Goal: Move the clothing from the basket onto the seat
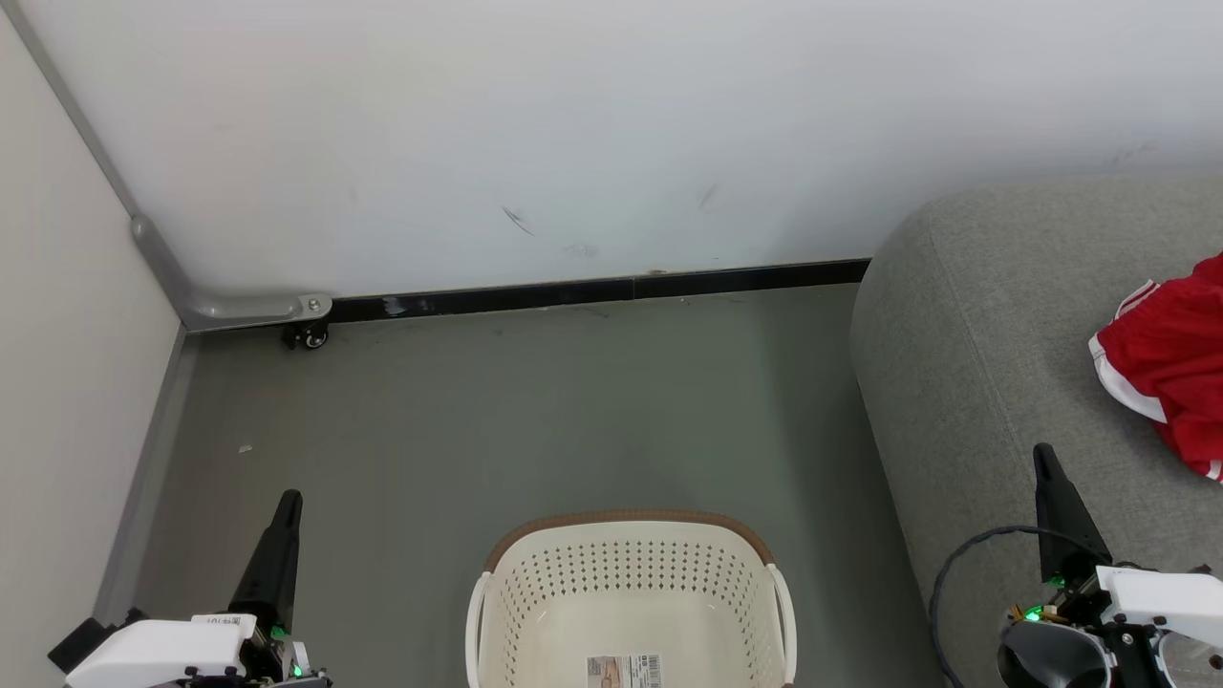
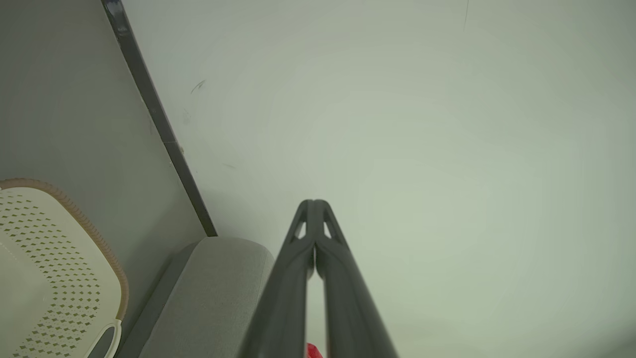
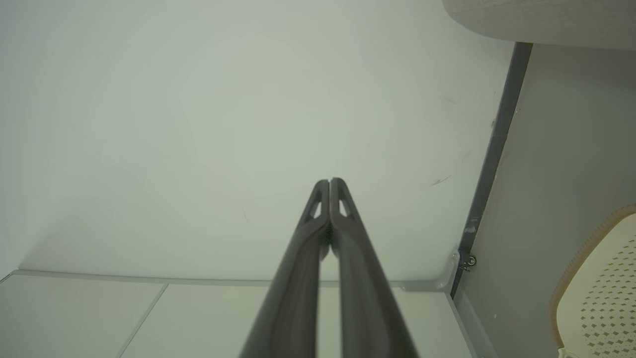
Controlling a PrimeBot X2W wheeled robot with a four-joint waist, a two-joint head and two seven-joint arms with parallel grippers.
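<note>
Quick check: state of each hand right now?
Left hand: closed, holding nothing.
Right hand: closed, holding nothing.

Red clothing (image 1: 1173,368), grey seat (image 1: 984,382), cream basket (image 1: 621,573).
The basket is cream-white, patterned with rows of small holes, with a brown woven-look rim. Right of the basket, the seat is light grey fabric, and the clothing is bright red with white stripe trim. Beyond the basket, the floor (image 1: 573,411) is dull grey-green, the skirting (image 1: 592,290) black and the wall (image 1: 573,124) white. The left pincer (image 1: 289,499) and right pincer (image 1: 1043,454) are near-black.
</note>
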